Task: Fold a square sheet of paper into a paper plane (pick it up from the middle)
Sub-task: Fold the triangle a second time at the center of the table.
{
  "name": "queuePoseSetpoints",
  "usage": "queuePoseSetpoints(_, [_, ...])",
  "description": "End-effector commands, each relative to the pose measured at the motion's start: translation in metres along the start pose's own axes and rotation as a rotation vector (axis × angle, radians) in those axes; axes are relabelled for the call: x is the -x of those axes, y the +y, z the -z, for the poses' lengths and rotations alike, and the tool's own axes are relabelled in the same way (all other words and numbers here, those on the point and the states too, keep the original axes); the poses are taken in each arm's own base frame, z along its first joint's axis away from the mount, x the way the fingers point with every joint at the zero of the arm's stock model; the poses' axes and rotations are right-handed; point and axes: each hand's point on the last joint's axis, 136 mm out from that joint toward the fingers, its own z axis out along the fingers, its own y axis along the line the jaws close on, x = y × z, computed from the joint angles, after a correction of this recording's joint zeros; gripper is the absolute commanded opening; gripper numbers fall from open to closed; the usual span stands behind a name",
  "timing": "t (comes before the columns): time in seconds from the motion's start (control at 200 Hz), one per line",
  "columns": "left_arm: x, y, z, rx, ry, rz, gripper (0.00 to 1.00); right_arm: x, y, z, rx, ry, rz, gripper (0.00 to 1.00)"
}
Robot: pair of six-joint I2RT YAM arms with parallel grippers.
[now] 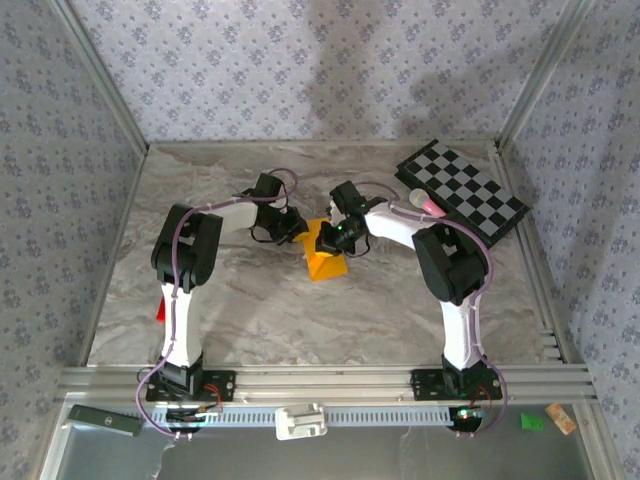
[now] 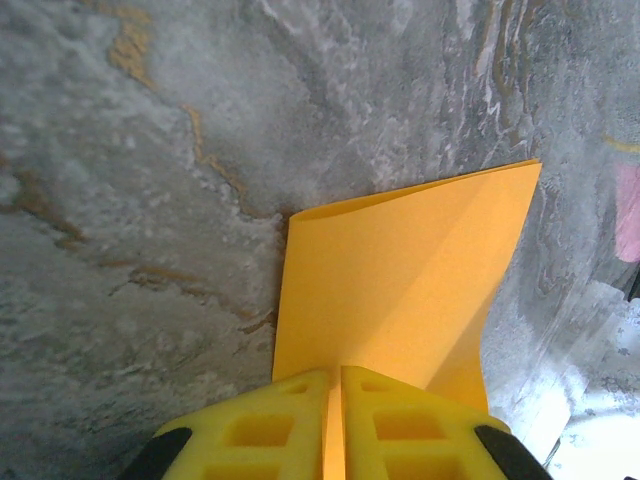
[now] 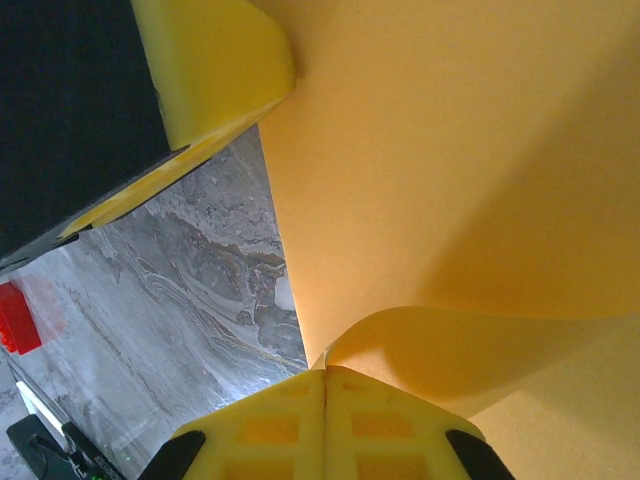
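Near the middle of the top view, both arms met over the square sheet of paper [image 1: 323, 255]. It was orange-yellow and stood up off the table [image 1: 250, 310] like a little tent, bent and not flat. The left gripper [image 1: 298, 228] was at its left side and the right gripper [image 1: 338, 236] at its right side.

Low in the left wrist view, the left gripper [image 2: 335, 395] had its yellow jaws pressed close, with a thin edge of the paper [image 2: 400, 270] pinched between them. The sheet fanned out toward the upper right of that frame. Low in the right wrist view, the right gripper [image 3: 325, 390] had its jaws shut tight too. A curl of the paper [image 3: 450, 150] ran down into them, so it seemed to hold the sheet as well.

The checkered board [image 1: 462, 187] lay at the upper right of the top view, well apart from the paper.

I think this was an early fold. The sheet was bent over but had no sharp crease and no pointy nose yet. The next move would need the two edges lined up neatly, then the bend pressed flat. Both grips would have to pull gently, or the thin paper could rip or slip.
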Motion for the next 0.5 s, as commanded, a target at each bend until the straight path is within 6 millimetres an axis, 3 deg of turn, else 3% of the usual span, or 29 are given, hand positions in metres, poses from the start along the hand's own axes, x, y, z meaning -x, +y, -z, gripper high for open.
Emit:
queuePoseSetpoints(0.0, [-0.019, 0.034, -0.019, 0.095, 0.06, 0.051, 0.13, 0.001, -0.008, -0.008, -0.025, 0.005, -0.025, 0.02])
queuePoseSetpoints(0.495, [-0.019, 0.033, -0.019, 0.093, 0.058, 0.053, 0.13, 0.002, -0.019, -0.014, -0.053, 0.009, -0.062, 0.02])
